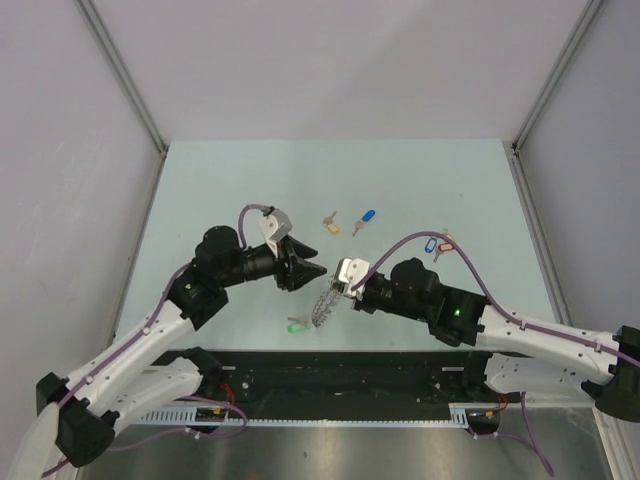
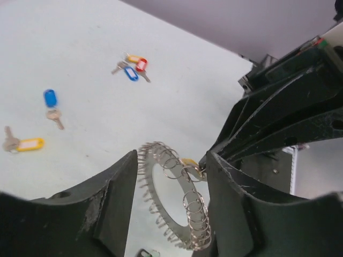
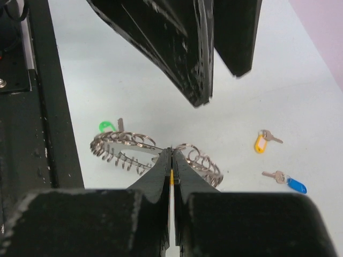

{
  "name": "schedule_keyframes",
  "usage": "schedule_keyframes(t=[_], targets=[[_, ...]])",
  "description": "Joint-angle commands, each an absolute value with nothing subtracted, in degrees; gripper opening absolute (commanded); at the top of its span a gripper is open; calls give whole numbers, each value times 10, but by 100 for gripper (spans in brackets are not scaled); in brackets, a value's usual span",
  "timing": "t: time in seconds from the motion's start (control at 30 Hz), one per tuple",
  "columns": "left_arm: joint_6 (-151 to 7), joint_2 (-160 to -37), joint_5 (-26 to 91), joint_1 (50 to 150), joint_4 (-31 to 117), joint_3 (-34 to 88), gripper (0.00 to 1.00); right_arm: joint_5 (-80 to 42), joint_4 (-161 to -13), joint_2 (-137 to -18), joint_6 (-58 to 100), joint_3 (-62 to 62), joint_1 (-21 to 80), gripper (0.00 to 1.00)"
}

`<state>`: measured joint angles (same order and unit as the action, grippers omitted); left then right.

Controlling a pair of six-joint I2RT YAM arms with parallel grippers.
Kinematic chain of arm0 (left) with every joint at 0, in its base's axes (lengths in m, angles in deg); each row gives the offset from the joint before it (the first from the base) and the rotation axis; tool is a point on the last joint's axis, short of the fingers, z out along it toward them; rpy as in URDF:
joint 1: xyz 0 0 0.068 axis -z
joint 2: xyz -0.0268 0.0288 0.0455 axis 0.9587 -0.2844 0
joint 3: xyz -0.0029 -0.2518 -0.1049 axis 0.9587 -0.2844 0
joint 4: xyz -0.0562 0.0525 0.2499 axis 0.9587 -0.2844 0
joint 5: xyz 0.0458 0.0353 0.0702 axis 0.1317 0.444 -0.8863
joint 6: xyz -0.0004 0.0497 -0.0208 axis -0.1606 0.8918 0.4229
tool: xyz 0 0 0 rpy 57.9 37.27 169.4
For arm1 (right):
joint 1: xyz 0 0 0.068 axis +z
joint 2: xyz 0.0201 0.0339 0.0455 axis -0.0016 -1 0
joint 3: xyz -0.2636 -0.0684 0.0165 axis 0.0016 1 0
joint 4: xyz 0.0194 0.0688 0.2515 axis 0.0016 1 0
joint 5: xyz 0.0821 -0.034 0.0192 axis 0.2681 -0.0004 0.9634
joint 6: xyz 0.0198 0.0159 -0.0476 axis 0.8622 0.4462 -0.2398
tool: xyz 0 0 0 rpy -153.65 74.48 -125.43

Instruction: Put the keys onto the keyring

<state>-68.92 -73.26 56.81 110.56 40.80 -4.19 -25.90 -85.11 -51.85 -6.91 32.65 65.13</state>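
The keyring point(image 2: 172, 206), a flat ring fringed with small silver rings, hangs tilted in the air; it also shows in the top view point(image 1: 322, 304) and the right wrist view point(image 3: 124, 148). My right gripper point(image 3: 171, 153) is shut on a yellow-tagged key point(image 2: 190, 163) at the ring's upper edge; a yellow sliver shows between its fingers. My left gripper point(image 2: 171, 209) is open, its jaws standing either side of the ring without touching it. Loose keys lie on the table: green tag point(image 1: 297, 323), yellow tag point(image 1: 331, 222), blue tag point(image 1: 364, 219).
A small bunch of red, blue and yellow tagged keys point(image 1: 440, 243) lies behind the right arm, also in the left wrist view point(image 2: 133, 68). The black rail point(image 1: 330, 365) runs along the table's near edge. Grey walls enclose the pale green table point(image 1: 250, 180).
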Motion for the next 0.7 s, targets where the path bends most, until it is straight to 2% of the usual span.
schedule_keyframes(t=[0.0,0.13,0.37,0.67], targets=[[-681,-696,489,1097,420,-38,63,-257,-876,-504,-68,317,640,0],[-666,-670,455,1078,380,-27,79,-255,-848,-509,-72,307,625,0],[-664,-628,384,1021,325,-22,100,-233,-839,-557,-85,276,587,0],[-646,-572,244,999,311,-82,100,-159,-946,-710,-93,197,536,0]])
